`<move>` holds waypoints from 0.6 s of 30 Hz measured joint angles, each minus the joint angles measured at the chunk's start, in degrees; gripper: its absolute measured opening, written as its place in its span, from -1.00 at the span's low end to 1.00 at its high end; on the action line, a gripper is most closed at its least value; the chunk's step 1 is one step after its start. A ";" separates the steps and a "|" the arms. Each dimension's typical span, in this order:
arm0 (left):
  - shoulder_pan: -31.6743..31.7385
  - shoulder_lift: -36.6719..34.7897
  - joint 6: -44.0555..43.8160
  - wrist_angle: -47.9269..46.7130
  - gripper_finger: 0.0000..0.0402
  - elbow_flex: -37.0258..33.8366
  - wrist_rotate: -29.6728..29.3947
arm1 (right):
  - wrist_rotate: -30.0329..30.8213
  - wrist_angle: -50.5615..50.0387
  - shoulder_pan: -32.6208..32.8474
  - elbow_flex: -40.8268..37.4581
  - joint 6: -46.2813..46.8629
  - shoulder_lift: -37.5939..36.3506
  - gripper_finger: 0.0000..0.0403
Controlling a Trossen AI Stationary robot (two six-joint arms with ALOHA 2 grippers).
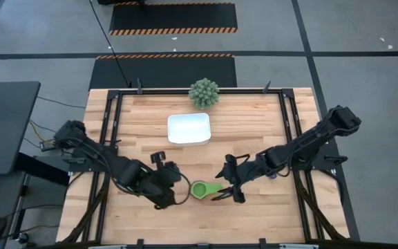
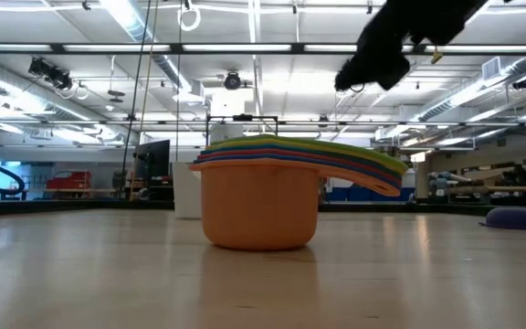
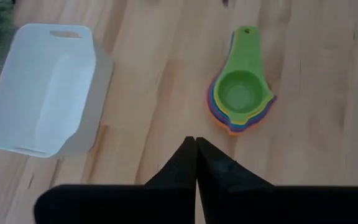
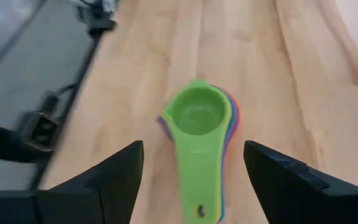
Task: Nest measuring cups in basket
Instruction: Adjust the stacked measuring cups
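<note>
High view: you have the stacked measuring cups (image 1: 200, 189), green on top, at lower centre of the worktop (image 1: 254, 117), outside the white basket (image 1: 189, 128) at upper centre; a green ball plant (image 1: 204, 93) sits above it. Left hand (image 1: 173, 185), closed and empty, lies left of the stack; right hand (image 1: 228, 188), fingers spread, flanks the handle.

Low view: orange cup at centre frame carries the nest; a purple item (image 2: 514, 217) lies far right.

Wrist views: stack on bare wood.
</note>
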 joint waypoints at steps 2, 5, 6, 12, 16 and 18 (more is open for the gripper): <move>0.00 -2.77 -0.13 1.16 -0.96 -2.91 -0.20 | 2.40 0.77 0.29 0.05 -0.86 2.32 0.42; -0.25 -7.09 -0.50 4.32 -0.96 -7.38 -0.77 | 4.03 1.16 0.52 1.13 -1.62 6.10 0.42; -0.23 -8.45 -0.53 5.42 -0.96 -8.95 -0.78 | 4.01 1.01 0.65 1.68 -2.08 7.25 0.42; -0.25 -17.18 -2.26 12.10 -0.96 -18.00 -0.62 | 4.49 -0.30 1.33 5.92 -5.02 13.79 0.42; -0.28 -22.99 -3.89 15.45 -0.96 -23.18 -1.01 | 6.86 -4.20 1.61 7.31 -5.45 16.64 0.42; -0.28 -25.49 -5.24 16.32 -0.96 -25.13 -1.13 | 7.14 -6.06 1.59 7.29 -5.46 17.51 0.42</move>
